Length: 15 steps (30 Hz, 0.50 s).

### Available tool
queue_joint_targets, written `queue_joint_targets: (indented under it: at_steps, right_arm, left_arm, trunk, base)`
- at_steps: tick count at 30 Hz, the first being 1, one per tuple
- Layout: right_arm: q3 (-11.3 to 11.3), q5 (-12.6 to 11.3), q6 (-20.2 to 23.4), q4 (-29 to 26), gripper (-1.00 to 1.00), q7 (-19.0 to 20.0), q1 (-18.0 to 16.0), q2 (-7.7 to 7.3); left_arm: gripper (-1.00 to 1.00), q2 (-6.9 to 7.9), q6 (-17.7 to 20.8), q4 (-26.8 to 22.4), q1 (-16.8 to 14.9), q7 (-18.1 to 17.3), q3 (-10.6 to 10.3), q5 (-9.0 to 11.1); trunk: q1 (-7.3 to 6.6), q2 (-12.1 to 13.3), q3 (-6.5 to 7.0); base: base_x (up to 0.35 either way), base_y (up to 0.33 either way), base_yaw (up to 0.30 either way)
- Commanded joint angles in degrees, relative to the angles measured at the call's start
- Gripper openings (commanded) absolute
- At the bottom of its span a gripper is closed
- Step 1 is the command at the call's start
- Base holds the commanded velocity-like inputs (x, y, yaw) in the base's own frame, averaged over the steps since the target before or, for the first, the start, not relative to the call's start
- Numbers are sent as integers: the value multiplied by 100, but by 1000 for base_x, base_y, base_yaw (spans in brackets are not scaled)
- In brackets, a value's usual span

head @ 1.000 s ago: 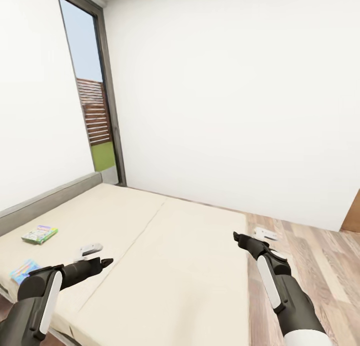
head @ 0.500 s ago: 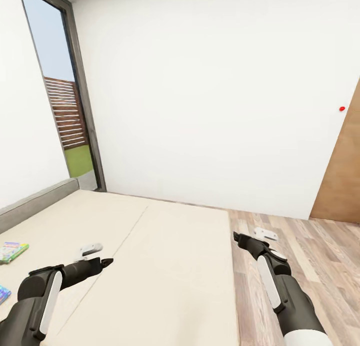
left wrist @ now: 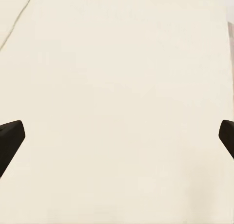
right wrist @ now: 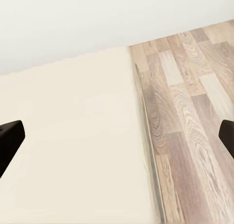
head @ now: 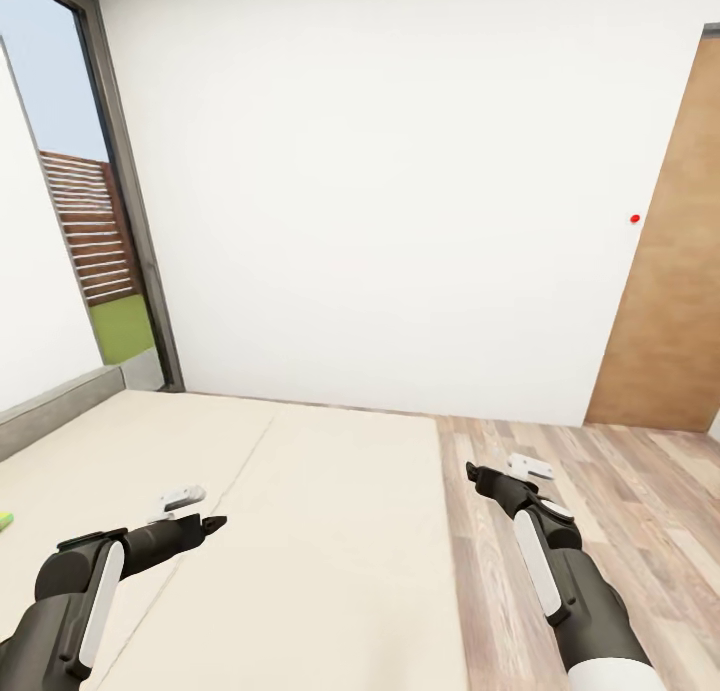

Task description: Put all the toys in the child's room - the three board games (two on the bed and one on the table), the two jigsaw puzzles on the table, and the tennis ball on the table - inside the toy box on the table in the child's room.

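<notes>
Green sliver of board game (head: 4, 519) cut off at frame's left edge, on bed (head: 300, 531); print unreadable. Dark-framed window (head: 100, 201). Cream mattress smooth, seam down middle. Left gripper (head: 205, 523) above mattress, fingers (left wrist: 10, 136) wide apart, holding nothing. Right gripper (head: 478, 474) likewise spread, empty, above bed edge. Wood plank floor (head: 620, 511), brown door (head: 670, 291).

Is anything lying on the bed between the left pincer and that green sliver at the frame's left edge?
Nothing visible: only bare mattress lies between the open left pincer and the green sliver.
</notes>
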Motion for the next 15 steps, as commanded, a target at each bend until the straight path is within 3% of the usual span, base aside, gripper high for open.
queue_joint_targets:
  at_steps: [1,10,15]
  right_arm:
    - [-4,-61,24,-9,100,-39,-4,6]
    - [-4,-61,37,-10,100,-38,-4,7]
    - [-4,-61,26,-10,100,-36,-4,6]
  left_arm:
    - [100,1,31,-2,-4,-12,6,13]
    - [100,1,32,-2,-5,-11,4,11]
    - [100,1,36,-2,-5,-14,9,12]
  trunk:
    - [0,-4,-7]
    - [0,-4,-7]
    - [0,-4,-7]
  base:
    - [0,174,-40]
    - [0,53,-189]
    - [0,194,-233]
